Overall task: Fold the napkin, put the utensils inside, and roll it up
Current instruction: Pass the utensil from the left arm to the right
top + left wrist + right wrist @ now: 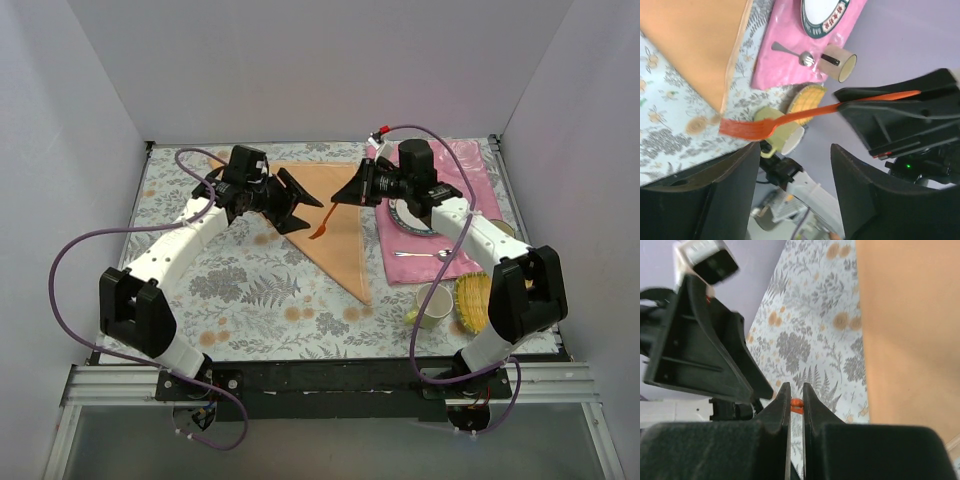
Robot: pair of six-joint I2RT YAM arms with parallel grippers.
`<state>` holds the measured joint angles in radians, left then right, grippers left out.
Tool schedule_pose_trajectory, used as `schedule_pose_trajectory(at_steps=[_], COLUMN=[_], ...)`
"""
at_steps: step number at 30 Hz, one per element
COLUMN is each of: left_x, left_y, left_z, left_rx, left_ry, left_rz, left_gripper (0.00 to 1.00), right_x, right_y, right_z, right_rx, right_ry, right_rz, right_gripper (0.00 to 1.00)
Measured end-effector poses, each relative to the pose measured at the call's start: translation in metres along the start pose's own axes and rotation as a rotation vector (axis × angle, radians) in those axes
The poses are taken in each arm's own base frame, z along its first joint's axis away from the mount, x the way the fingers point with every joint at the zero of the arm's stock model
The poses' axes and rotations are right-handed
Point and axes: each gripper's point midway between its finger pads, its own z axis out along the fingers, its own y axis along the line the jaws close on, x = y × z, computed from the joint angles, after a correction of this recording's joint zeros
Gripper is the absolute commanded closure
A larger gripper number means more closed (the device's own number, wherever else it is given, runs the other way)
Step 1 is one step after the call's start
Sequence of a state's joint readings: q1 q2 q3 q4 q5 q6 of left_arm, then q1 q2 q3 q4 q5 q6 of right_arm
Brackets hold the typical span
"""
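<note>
The peach-orange napkin (345, 245) lies folded into a triangle on the floral tablecloth; it also shows in the left wrist view (695, 40) and the right wrist view (910, 330). My right gripper (334, 198) is shut on the handle of a fork (322, 226) and holds it above the napkin, tines down to the left. The fork looks orange here (790, 117) (796, 404). My left gripper (308, 214) is open and empty, its jaws just left of the fork's tines (795, 147). The silver spoon (425, 254) lies on the pink placemat (470, 175).
A white plate (408, 220) sits on the placemat under my right arm. A pale green mug (432, 306) and a yellow woven mat (470, 300) are at the front right. A beige cup (840, 62) lies by the spoon.
</note>
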<state>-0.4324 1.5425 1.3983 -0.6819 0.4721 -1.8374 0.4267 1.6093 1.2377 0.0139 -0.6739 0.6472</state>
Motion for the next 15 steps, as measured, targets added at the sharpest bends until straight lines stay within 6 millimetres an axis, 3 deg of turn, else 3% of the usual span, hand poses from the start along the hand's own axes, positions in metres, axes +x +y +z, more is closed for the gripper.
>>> schedule_pose_trajectory(at_steps=[6, 15], left_x=[0.017, 0.014], left_y=[0.025, -0.007], left_z=[0.003, -0.009], left_rx=[-0.043, 0.024], left_ry=[0.073, 0.019], left_rz=[-0.152, -0.128], left_gripper=[0.35, 0.35], right_x=[-0.028, -0.044], right_y=[0.002, 0.033], right_z=[-0.002, -0.021], right_rx=[0.043, -0.014], right_ry=[-0.105, -0.229], right_rz=[-0.092, -0.118], right_gripper=[0.99, 0.99])
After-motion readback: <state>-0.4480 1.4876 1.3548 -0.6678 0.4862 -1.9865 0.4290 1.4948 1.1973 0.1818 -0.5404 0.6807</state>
